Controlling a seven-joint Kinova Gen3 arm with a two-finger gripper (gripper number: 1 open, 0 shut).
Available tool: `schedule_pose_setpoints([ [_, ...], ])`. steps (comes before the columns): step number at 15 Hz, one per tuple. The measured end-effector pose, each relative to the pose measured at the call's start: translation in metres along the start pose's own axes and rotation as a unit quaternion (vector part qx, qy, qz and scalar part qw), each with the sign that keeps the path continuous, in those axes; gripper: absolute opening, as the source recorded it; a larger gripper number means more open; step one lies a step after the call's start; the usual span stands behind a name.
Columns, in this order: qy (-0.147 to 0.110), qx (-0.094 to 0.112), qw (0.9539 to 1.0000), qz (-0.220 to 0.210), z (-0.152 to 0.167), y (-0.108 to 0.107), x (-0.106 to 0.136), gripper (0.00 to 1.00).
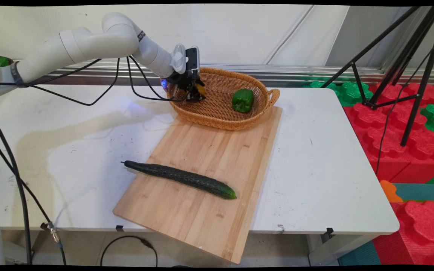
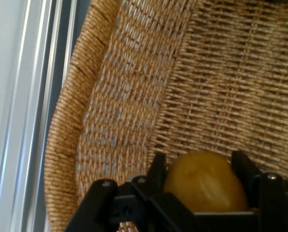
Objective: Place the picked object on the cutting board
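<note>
My gripper [image 1: 193, 94] reaches down into the left end of a woven wicker basket [image 1: 217, 121] at the back of the table. Its two fingers stand on either side of a yellow round fruit [image 1: 200, 89] and press against it. In the hand view the yellow fruit [image 2: 204, 186] fills the gap of the gripper [image 2: 199, 164], with the basket's wall [image 2: 129, 96] and floor right behind it. A green bell pepper [image 1: 243, 100] lies in the basket's right half, apart from the gripper.
The basket rests on the far end of a wooden cutting board [image 1: 217, 150]. A long dark cucumber [image 1: 181, 178] lies across the board's near part. The white table [image 1: 322, 169] carries it all; tripod legs [image 1: 409, 75] and red and green foam blocks [image 1: 401, 143] stand to the right.
</note>
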Motion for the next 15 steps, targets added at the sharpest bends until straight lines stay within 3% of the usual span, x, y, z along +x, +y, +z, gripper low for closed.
schedule_pose_setpoints([
  [6, 0.008, 0.003, 1.0, -0.002, -0.008, -0.002, 0.001, 0.0],
  [15, 0.05, -0.003, 0.9982, -0.032, -0.065, -0.004, 0.006, 0.0],
])
